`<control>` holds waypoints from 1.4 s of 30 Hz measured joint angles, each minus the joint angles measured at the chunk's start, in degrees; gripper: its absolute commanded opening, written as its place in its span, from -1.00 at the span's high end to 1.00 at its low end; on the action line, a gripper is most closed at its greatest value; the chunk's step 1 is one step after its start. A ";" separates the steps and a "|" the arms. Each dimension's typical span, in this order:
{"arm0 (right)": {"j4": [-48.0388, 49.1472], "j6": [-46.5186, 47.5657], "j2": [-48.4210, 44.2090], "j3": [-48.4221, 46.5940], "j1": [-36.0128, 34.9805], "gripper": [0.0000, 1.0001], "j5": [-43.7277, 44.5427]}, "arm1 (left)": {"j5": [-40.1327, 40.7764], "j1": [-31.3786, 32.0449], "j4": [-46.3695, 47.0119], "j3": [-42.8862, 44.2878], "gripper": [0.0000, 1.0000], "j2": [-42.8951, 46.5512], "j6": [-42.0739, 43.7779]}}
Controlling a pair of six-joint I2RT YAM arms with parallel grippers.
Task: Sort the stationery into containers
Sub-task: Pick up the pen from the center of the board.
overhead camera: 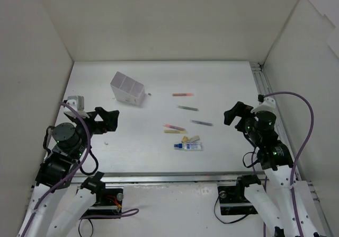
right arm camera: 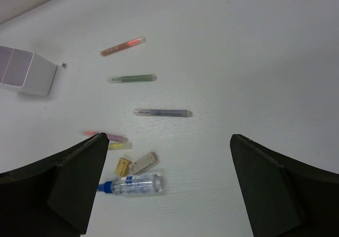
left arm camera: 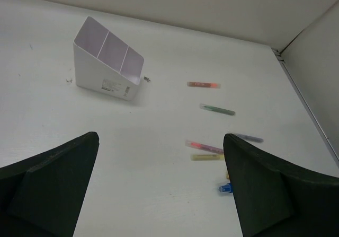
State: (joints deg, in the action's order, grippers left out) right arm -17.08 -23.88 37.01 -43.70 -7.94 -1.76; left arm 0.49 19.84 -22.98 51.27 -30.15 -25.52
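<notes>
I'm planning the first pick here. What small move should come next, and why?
Probably ease the right fingers down over the dark pen: it lies loose nearest that arm, those fingers stand open and empty, and it is not yet in the box.

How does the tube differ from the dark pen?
The tube is thick and clear with a blue cap; the dark pen is thin and grey. The tube lies next to two tan bits; the dark pen lies alone. Both lie flat on the table, outside the box.
</notes>
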 measured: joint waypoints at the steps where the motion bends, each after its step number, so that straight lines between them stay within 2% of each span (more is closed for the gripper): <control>1: 0.00 0.04 -0.07 0.00 -0.02 -0.96 -0.02 | 0.00 0.00 -0.24 -0.02 -0.99 -0.55 0.02; 7: 0.02 2.01 0.04 0.00 -0.02 -0.96 -1.38 | 0.61 0.00 -0.94 -0.35 -0.99 -4.42 0.02; 13: 0.07 6.95 3.93 -0.50 -0.02 -0.96 -6.97 | 0.57 0.00 -0.35 -1.09 -1.00 -7.54 0.02; 18: 0.11 16.02 19.82 -7.04 -0.22 -0.92 -11.26 | -1.66 0.00 1.62 -1.25 -0.99 -11.17 0.87; 23: 1.07 26.47 43.41 -19.78 -1.57 -0.92 -13.18 | -3.34 0.00 3.06 -1.25 -1.00 -15.21 2.32; 27: 1.62 31.15 58.27 -30.58 -3.74 -0.96 -13.49 | -3.52 0.00 3.08 -1.25 -0.99 -17.38 2.80; 32: 1.66 38.10 71.01 -42.60 -6.40 -0.96 -15.17 | -4.35 0.00 3.10 -1.25 -0.99 -17.86 3.65; 36: 0.50 44.24 78.88 -51.69 -7.34 -0.96 -20.37 | -5.20 0.00 3.10 -1.29 -0.99 -17.03 4.63; 42: -4.44 46.53 93.33 -68.78 -7.69 -0.94 -26.08 | -4.92 -0.02 2.73 -1.29 -0.99 -15.93 5.97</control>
State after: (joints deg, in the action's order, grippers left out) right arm -21.52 22.65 130.34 -112.49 -15.64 -27.83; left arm -4.43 19.81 -20.25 49.98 -46.09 -19.55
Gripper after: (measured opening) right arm 0.975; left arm 0.996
